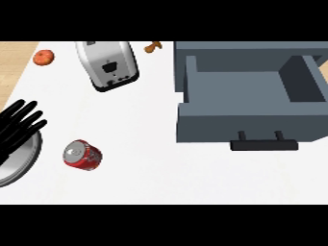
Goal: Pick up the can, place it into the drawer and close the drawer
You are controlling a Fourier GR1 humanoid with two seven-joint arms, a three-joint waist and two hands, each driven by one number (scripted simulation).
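Red metal drinks can (82, 154): seemingly upright, just right of and below black left hand (10, 127), fingers spread, holding nothing. Open grey drawer (251, 125): well to the right.

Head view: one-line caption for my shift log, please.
Open left hand hovers left of the red can on the white counter; the grey drawer stands open and empty, toaster behind.

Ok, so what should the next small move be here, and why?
Probably move the left hand toward the red can. The can sits untouched on the counter just right of that open hand, and the drawer is already open.
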